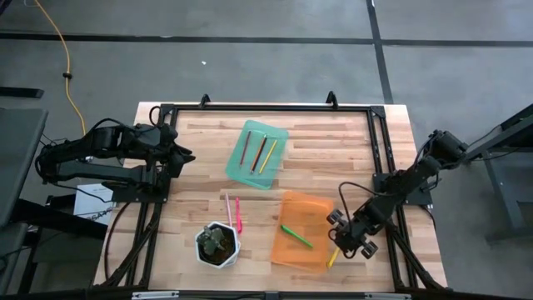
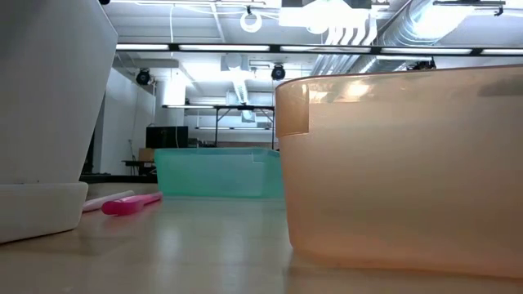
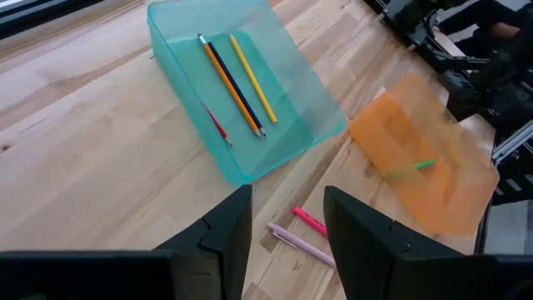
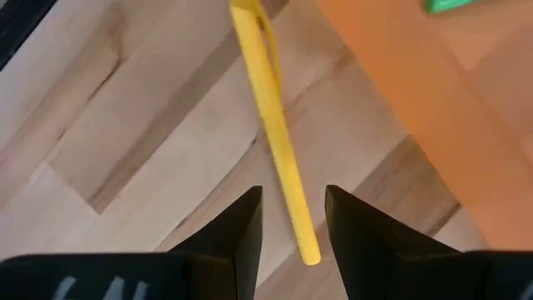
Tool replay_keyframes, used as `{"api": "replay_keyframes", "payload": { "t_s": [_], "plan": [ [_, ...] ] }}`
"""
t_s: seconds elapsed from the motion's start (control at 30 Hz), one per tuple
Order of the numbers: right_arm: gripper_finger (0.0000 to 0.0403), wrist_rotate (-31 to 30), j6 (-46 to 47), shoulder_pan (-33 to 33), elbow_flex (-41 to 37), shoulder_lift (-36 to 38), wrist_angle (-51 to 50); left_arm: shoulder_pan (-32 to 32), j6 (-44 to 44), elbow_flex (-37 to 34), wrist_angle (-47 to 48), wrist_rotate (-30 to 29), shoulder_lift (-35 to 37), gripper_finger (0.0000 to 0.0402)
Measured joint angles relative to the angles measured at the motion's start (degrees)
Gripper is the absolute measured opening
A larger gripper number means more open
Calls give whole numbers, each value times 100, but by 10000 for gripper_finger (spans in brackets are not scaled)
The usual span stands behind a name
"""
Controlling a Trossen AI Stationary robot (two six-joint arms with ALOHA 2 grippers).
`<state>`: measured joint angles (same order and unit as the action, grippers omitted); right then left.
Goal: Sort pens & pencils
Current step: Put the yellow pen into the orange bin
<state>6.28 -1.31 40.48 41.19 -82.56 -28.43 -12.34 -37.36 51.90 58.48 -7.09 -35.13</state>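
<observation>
Right now the right gripper (image 4: 291,221) hangs just above a yellow pen (image 4: 271,125), its two fingers apart and holding nothing. That pen lies on the wooden table (image 1: 191,167), just beside the orange tray (image 1: 304,229). A good grab would be low and across its middle. The left gripper (image 3: 287,225) waits near the green tray (image 3: 250,92), also open.
</observation>
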Motion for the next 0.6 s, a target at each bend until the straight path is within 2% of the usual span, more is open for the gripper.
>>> {"api": "replay_keyframes", "payload": {
  "t_s": [0.6],
  "plan": [
    [124,-179,-317,8,1,0,-157,0,-61,0,0,-2,0,138]
  ]
}}
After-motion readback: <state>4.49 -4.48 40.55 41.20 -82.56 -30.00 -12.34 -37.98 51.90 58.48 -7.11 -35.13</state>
